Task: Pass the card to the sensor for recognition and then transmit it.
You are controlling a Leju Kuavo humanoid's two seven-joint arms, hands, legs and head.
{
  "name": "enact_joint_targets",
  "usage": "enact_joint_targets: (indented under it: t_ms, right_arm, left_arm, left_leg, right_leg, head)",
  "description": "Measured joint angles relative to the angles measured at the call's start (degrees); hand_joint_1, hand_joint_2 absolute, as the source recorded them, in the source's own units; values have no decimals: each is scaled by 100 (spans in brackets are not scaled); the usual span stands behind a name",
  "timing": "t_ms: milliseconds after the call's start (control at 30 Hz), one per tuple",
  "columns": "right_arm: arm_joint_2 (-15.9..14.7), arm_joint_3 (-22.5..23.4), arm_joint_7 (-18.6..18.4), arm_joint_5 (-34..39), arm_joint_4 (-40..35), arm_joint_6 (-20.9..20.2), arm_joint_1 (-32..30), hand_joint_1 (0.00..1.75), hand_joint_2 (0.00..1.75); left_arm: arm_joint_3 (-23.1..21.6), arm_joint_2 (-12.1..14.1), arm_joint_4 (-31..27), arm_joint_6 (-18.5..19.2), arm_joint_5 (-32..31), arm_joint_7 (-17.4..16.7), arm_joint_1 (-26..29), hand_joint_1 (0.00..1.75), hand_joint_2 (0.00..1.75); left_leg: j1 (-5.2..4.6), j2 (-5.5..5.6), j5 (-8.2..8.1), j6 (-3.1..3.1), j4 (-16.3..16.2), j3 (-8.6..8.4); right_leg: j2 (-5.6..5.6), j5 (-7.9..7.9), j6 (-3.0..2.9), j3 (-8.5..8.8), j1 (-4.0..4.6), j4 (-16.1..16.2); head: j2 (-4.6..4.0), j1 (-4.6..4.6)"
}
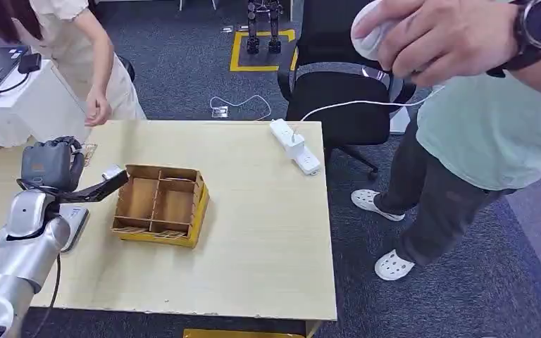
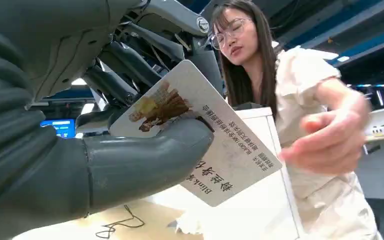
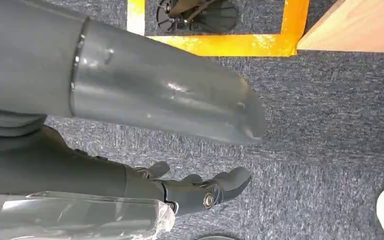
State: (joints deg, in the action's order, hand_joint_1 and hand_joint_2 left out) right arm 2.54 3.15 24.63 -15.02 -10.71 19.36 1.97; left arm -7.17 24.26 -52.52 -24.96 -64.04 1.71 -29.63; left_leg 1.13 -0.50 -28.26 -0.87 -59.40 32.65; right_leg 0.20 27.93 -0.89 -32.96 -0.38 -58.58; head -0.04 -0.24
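My left hand (image 1: 51, 165) is raised over the left part of the wooden table (image 1: 253, 232). It pinches a white card (image 2: 230, 155) with a printed picture and text between thumb (image 2: 145, 160) and fingers. From above, the card (image 1: 100, 188) shows as a small pale piece at the tip of the dark thumb pointing toward the wooden box. A flat white device (image 1: 75, 221) lies on the table under my left forearm. A person in a cream top (image 1: 77, 42) stands beyond the table, one hand (image 2: 330, 145) reaching toward the card. My right hand (image 3: 190, 150) hangs over the carpet, fingers apart, holding nothing.
A wooden box with dividers (image 1: 160, 204) sits just right of the card. A white power strip (image 1: 294, 146) lies at the table's far right edge. A second person (image 1: 479, 120) stands on the right holding a white corded object (image 1: 373, 32). A black chair (image 1: 345, 84) stands behind.
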Motion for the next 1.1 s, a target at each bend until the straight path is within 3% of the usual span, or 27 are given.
enact_joint_targets:
  t_ms: [200, 433, 600, 833, 1100]
  right_arm:
    - [0, 59, 13, 0, 0, -15, -7, 0, 0]
    - [0, 144, 42, -17, 0, -15, -22, 0, 0]
    - [0, 203, 55, -37, 2, -15, -60, 0, 0]
    - [0, 254, 79, -57, 2, -17, -69, 0, 0]
    - [0, 284, 146, -87, -2, -24, -49, 0, 0]
  left_arm:
    - [118, 217, -4, -247, 177, 306, 545, 175, 175]
    - [378, 420, -98, -835, -376, 90, 1367, 175, 175]
    - [651, 503, -159, -960, -264, 317, 1933, 175, 175]
    - [848, 444, -238, -929, -341, 393, 2350, 175, 175]
    - [857, 203, -48, -929, -647, 376, 2438, 175, 175]
  left_leg:
    - [0, -2, -1, 0, 1, 1]
    - [0, -3, -1, 0, 3, 7]
    - [0, -1, -1, 0, 3, 8]
    - [0, -1, -1, 0, 3, 9]
    - [-1, 4, -1, 0, 2, 9]
  right_leg:
    - [3, 4, -2, -6, 0, 1]
    - [3, 5, -2, -10, 0, 1]
    - [2, 5, -2, -13, 0, 2]
    - [1, 5, -2, -12, 0, 2]
    - [-5, 5, -2, -9, -1, 2]
  head:
    - [0, -2]
    - [0, 2]
    - [0, 2]
    - [0, 2]
    - [0, 2]
